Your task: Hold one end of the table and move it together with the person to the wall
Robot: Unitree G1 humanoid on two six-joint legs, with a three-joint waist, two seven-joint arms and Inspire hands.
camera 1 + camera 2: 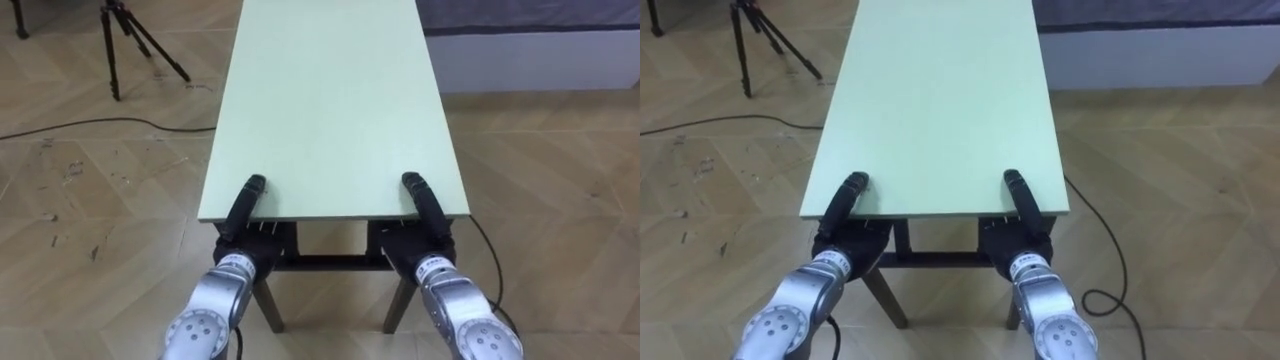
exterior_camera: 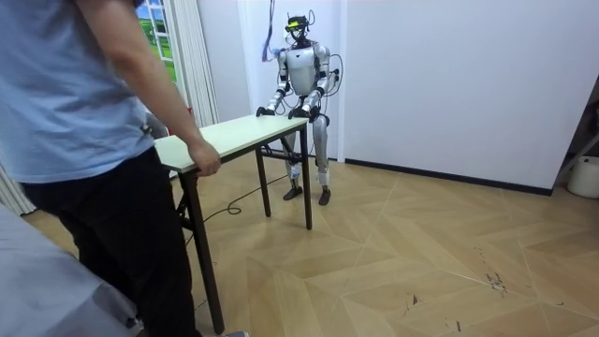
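Observation:
A pale green table [image 1: 330,100] on dark legs runs away from me, its near short edge right below me. My left hand [image 1: 247,205] grips that edge near the left corner, thumb flat on the top and the rest under it. My right hand [image 1: 424,205] grips near the right corner the same way. In the room view I stand upright at the table's [image 2: 234,131] far end, by the white wall. At the end nearest that camera, a person in a blue shirt holds the table with one hand [image 2: 204,157].
A black tripod [image 1: 125,40] stands on the wood floor to the left of the table, and a dark cable [image 1: 100,125] runs across the floor there. A low white-and-dark base [image 1: 530,40] lies at the far right. A white bin [image 2: 585,176] stands by the wall.

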